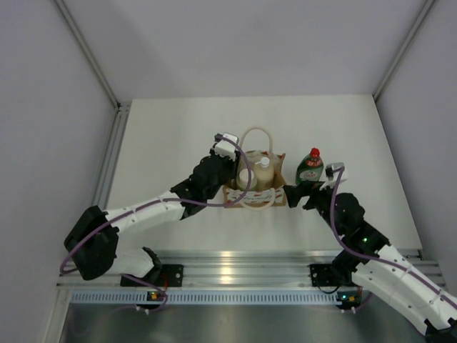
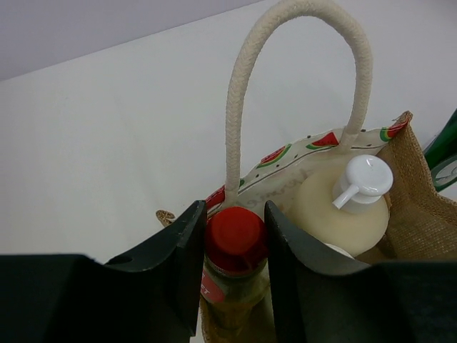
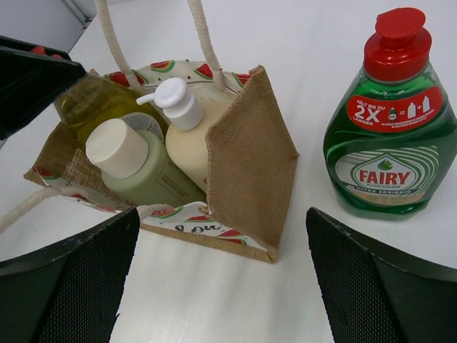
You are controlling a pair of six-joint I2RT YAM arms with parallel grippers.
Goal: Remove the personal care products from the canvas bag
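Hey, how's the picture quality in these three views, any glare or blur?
Top external: glare on the metal rail. Left wrist: fingers of the left end effector look dark and soft, the red cap sharper. Right wrist: the green bottle label reads crisply.

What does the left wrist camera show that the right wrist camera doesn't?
Only the left wrist view: the left gripper shut on the red cap of the yellow bottle, seen close up. Only the right wrist view: the pale grey-green cylinder inside the canvas bag, the dark green bottle in full, standing on the table beside the bag, and the open right gripper. Both: the cream bottle with its white pump in the bag, and the rope handles.
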